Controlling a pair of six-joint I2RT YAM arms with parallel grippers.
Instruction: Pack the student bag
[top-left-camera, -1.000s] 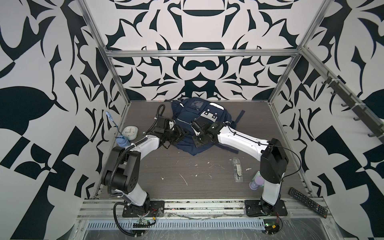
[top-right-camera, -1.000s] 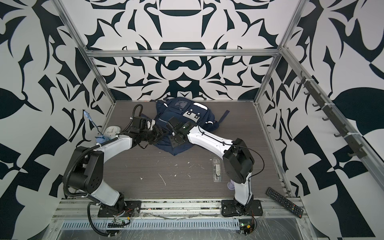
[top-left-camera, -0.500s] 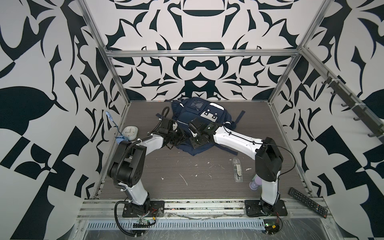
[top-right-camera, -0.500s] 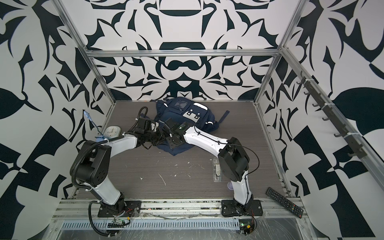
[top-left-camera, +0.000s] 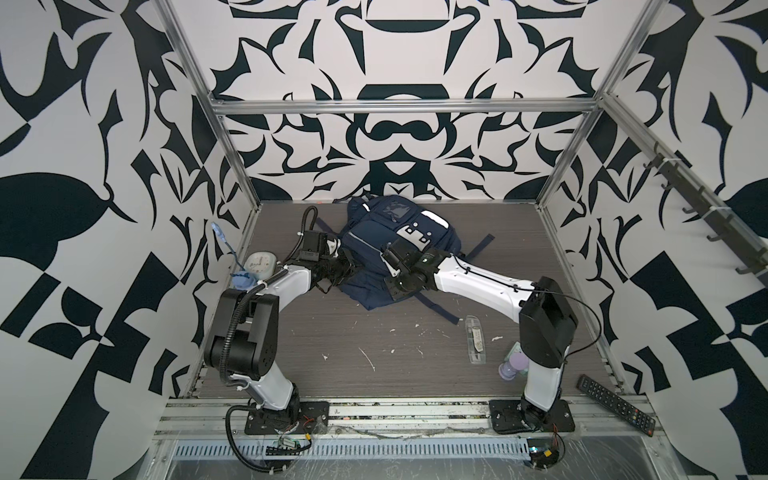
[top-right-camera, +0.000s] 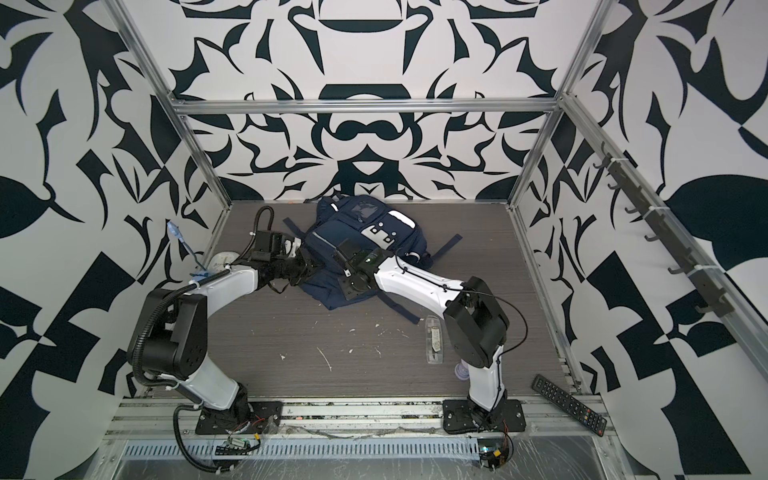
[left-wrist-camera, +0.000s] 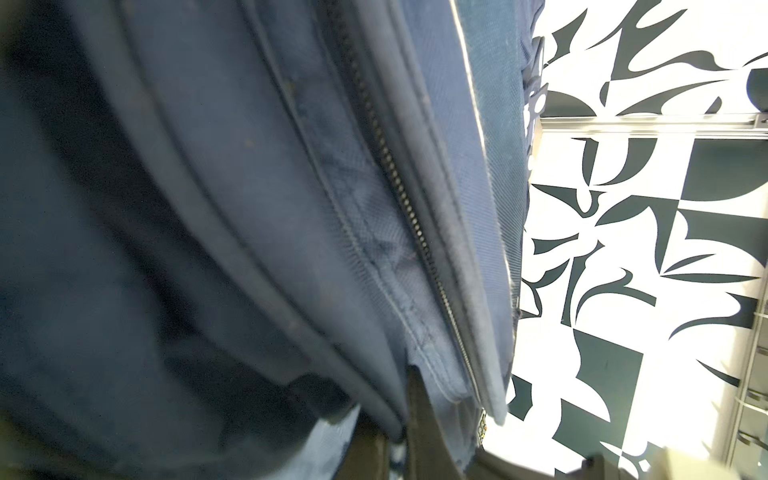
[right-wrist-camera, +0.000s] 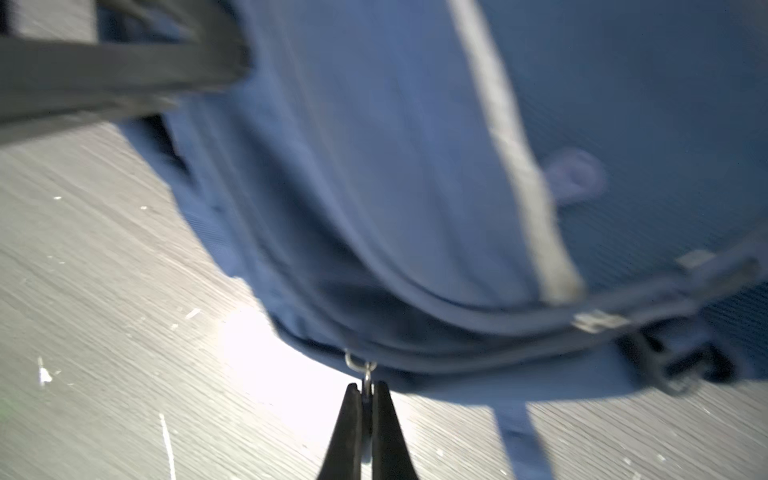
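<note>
Black-and-white patterned walls (top-left-camera: 395, 137) on three sides; aluminium frame rail (top-left-camera: 403, 107); grey wood-grain floor (top-left-camera: 332, 324); hook rack (top-left-camera: 702, 208) on right wall.

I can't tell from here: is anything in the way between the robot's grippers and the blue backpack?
Nothing visible is. The right gripper pinches a zipper pull on the student bag, and the left gripper is shut on its fabric.

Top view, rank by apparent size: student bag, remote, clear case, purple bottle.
1. student bag, by far the largest.
2. remote, though it lies nearest the camera.
3. clear case.
4. purple bottle, unsure: the right arm hides part of it.
</note>
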